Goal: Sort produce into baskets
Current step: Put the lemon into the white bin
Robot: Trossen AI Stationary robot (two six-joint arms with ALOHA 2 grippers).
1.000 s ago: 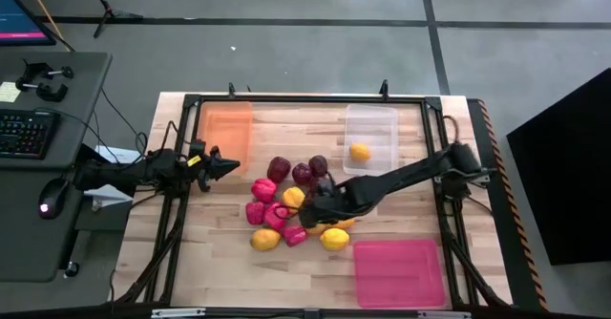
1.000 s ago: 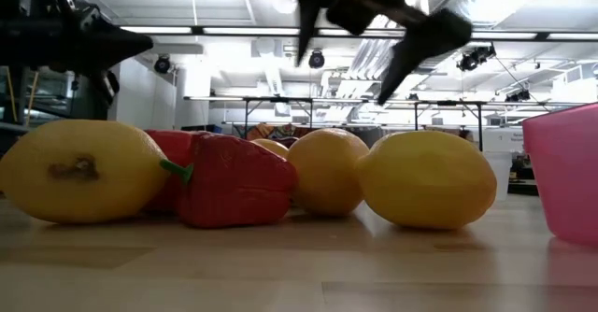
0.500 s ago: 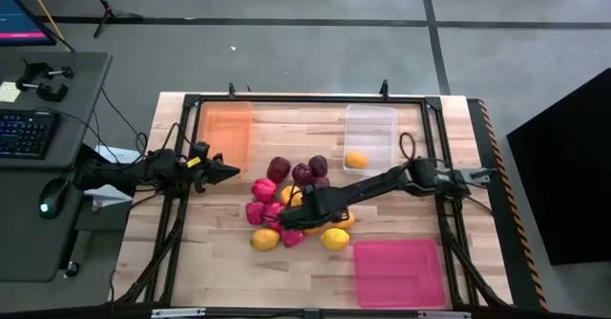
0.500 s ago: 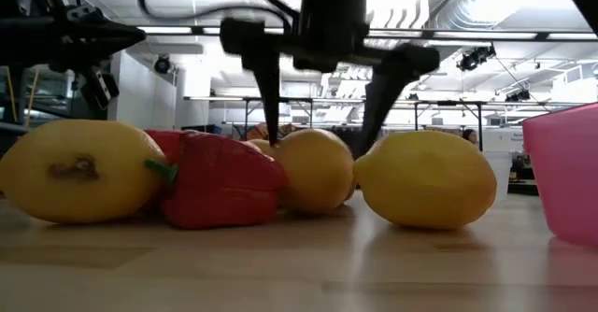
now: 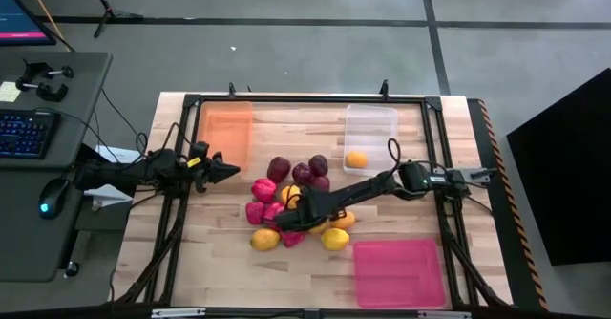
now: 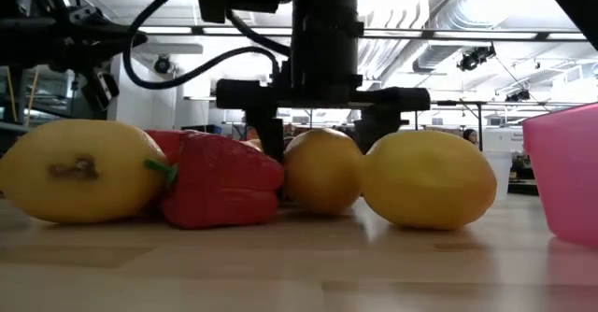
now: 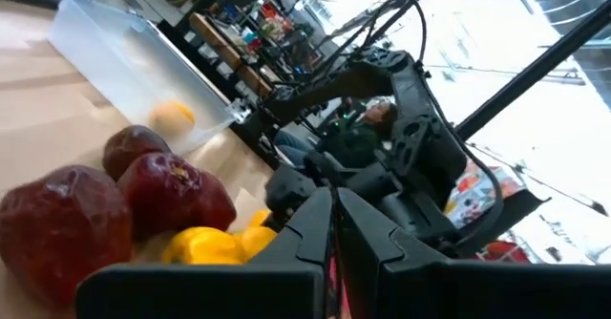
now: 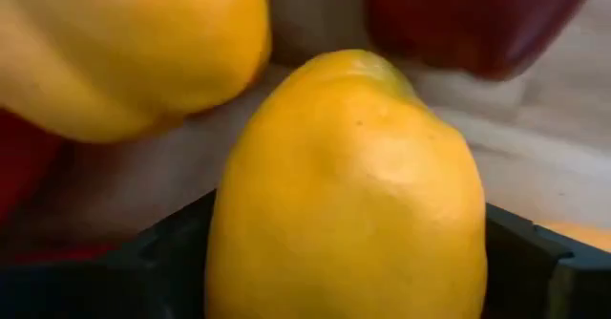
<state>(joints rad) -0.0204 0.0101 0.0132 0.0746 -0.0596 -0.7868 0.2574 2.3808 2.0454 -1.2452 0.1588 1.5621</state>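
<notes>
Fingers of my right gripper [image 6: 322, 134] straddle a smooth, oval yellow-orange toy mango [image 8: 348, 195], one on each flank. It sits on the table, dimpled, glossy, tapered at the tip.

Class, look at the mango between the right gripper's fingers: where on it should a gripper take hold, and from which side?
Grip the mango across its narrow middle, from above, as the right gripper is placed now. It lies on its side in the pile, with a red pepper and a lemon close by, so only the top is free, and the finger slips into the gaps beside it.
</notes>
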